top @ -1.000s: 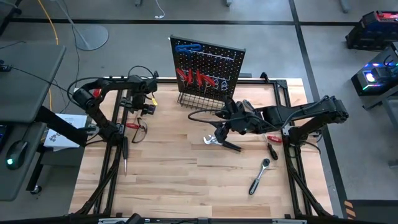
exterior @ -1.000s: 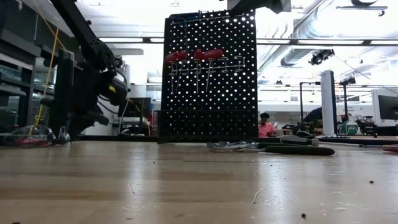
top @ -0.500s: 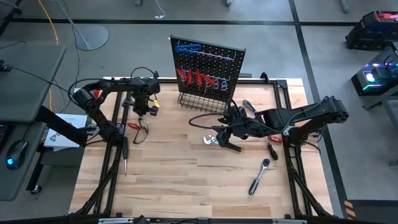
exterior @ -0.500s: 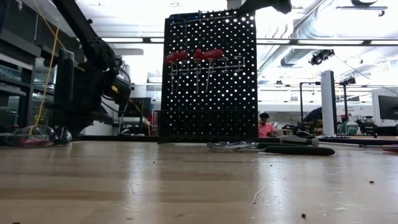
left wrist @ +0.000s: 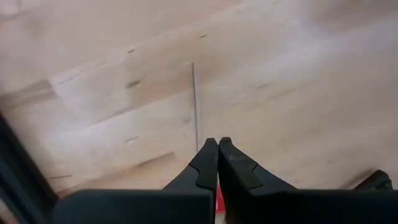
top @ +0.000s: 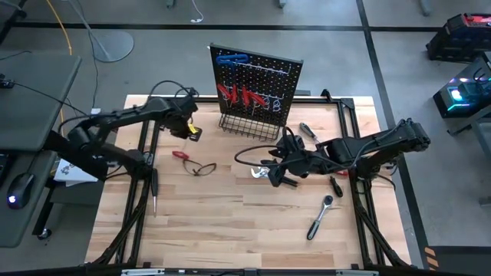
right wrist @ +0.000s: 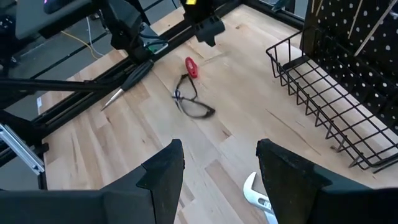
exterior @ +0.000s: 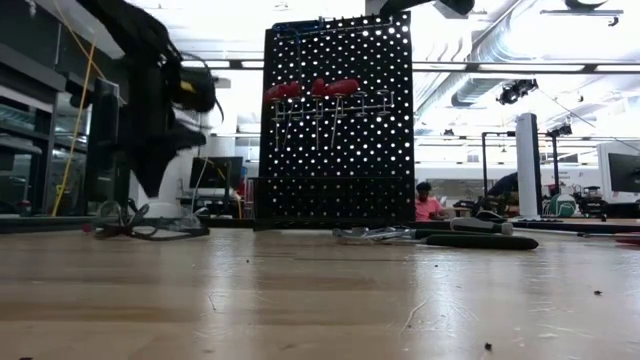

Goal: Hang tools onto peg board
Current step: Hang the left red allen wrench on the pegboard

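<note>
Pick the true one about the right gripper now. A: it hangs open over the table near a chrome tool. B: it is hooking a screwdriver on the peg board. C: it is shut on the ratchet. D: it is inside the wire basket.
A: the right gripper has its fingers apart over bare wood, with the chrome tool lying just ahead of it.

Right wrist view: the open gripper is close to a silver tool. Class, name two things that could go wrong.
The silver tool lies flat on the table, so the right gripper might skid off or shove it away. The safety glasses lie loose near the shut left gripper and could get snagged.
</note>
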You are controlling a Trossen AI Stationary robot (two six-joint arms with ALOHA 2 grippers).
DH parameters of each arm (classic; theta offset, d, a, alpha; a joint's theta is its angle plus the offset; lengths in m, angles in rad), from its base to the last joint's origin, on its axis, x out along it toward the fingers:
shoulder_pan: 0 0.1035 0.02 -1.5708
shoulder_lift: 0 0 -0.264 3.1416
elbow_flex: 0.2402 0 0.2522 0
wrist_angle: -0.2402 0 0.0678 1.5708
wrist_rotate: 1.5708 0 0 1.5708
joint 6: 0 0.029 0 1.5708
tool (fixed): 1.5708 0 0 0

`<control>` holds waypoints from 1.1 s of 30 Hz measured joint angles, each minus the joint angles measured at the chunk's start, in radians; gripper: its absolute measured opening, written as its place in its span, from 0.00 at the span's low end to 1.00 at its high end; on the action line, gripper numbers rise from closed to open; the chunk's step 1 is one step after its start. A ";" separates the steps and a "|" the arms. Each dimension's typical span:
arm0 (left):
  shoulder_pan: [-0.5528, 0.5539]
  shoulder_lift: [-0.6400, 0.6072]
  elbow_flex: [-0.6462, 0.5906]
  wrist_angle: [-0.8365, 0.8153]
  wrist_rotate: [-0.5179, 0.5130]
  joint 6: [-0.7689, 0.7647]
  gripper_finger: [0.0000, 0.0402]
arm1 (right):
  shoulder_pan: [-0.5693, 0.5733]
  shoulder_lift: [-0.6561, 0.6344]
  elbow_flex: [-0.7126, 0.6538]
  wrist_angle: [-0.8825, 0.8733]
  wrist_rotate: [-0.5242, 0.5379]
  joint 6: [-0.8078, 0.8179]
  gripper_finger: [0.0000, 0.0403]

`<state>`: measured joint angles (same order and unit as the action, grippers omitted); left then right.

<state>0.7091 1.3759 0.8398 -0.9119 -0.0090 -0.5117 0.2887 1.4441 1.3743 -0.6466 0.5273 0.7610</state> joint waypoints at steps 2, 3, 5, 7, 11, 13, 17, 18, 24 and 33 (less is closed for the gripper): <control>0.000 -0.052 0.000 -0.001 -0.003 0.000 0.00 | 0.000 0.000 0.000 0.009 0.001 -0.007 0.48; 0.000 -0.077 0.000 -0.008 -0.001 0.000 0.00 | 0.000 0.000 0.000 0.016 0.002 -0.009 0.48; -0.002 -0.119 0.000 -0.024 0.018 0.000 0.00 | -0.001 0.000 0.000 0.028 0.006 -0.019 0.48; -0.006 -0.147 0.001 -0.037 0.026 0.007 0.00 | -0.007 0.000 0.000 0.044 0.008 -0.028 0.48; -0.024 -0.150 -0.045 -0.026 -0.010 -0.007 0.01 | -0.013 0.000 0.000 0.054 0.020 -0.028 0.48; -0.032 -0.135 -0.084 -0.002 0.007 -0.043 0.03 | -0.017 0.000 0.000 0.053 0.020 -0.022 0.48; -0.050 -0.097 -0.149 0.004 0.007 -0.079 0.12 | -0.020 0.000 0.000 0.058 0.020 -0.018 0.48; -0.050 -0.092 -0.158 0.015 -0.002 -0.096 0.15 | -0.020 0.000 0.000 0.063 0.020 -0.017 0.48; -0.049 -0.069 -0.195 0.085 0.009 -0.127 0.33 | -0.020 0.000 0.000 0.075 0.019 -0.018 0.48; -0.052 0.023 -0.224 0.168 0.008 -0.160 0.46 | -0.021 0.000 0.000 0.075 0.015 -0.026 0.48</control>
<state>0.6571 1.3987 0.6161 -0.7437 -0.0013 -0.6712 0.2680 1.4441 1.3743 -0.5716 0.5423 0.7353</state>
